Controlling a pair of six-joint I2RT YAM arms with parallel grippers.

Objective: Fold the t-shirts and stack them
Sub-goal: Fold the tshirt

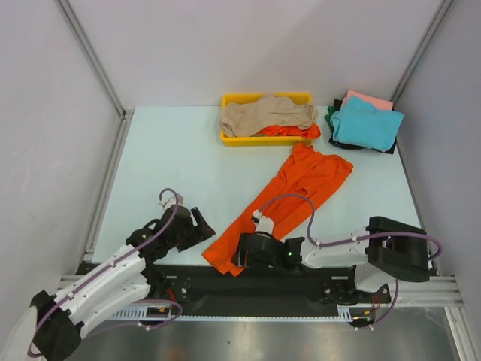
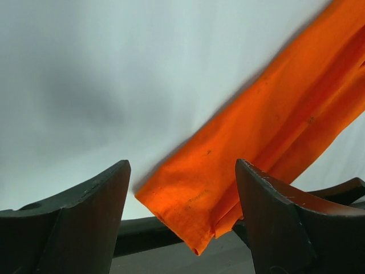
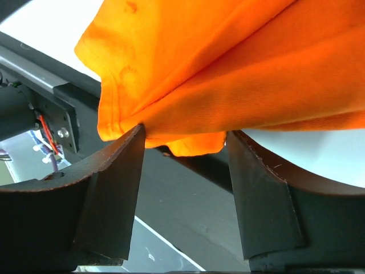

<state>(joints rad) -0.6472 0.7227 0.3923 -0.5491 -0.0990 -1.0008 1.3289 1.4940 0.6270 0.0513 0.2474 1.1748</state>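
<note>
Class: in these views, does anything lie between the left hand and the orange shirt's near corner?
Nothing visible does. The open left hand faces the orange shirt, whose near corner shows between its fingers. Only bare table lies beside it.

Both arms low; left hand [image 1: 204, 226] and right hand [image 1: 239, 253], fingers spread.
</note>
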